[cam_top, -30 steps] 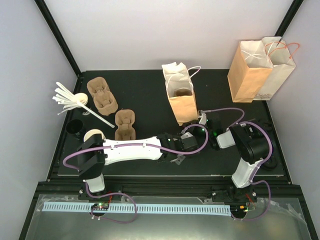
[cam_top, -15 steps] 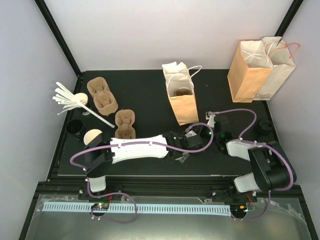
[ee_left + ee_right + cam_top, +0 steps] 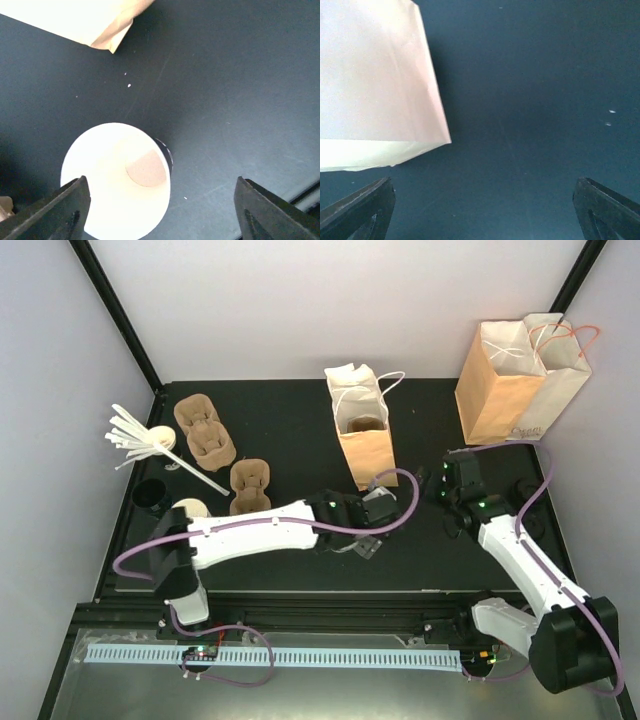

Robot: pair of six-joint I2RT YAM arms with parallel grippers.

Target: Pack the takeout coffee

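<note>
In the left wrist view the takeout coffee is a white cup (image 3: pixel 112 200) with a tan patch and a black edge (image 3: pixel 168 154) at its right side. It stands on the black table between the fingers of my open left gripper (image 3: pixel 161 180), close to the left finger and apart from the right one. From above the cup is hidden under my left gripper (image 3: pixel 366 532), just in front of the open tan paper bag (image 3: pixel 362 445). My right gripper (image 3: pixel 443 486) hangs open to the right of that bag. Nothing lies between its fingers (image 3: pixel 484 182), and the bag corner (image 3: pixel 380 85) shows at upper left.
A brown bag (image 3: pixel 495 390) and a white bag (image 3: pixel 562 388) stand at the back right. At the left are cardboard cup carriers (image 3: pixel 205 435) (image 3: pixel 250 490), white stirrers (image 3: pixel 140 438), a stack of cream cups (image 3: pixel 187 510) and black lids (image 3: pixel 150 495).
Both grippers have opened. My right arm has swung away from the left gripper, back and to the right of the tan bag. The left gripper has edged slightly toward the bag.
</note>
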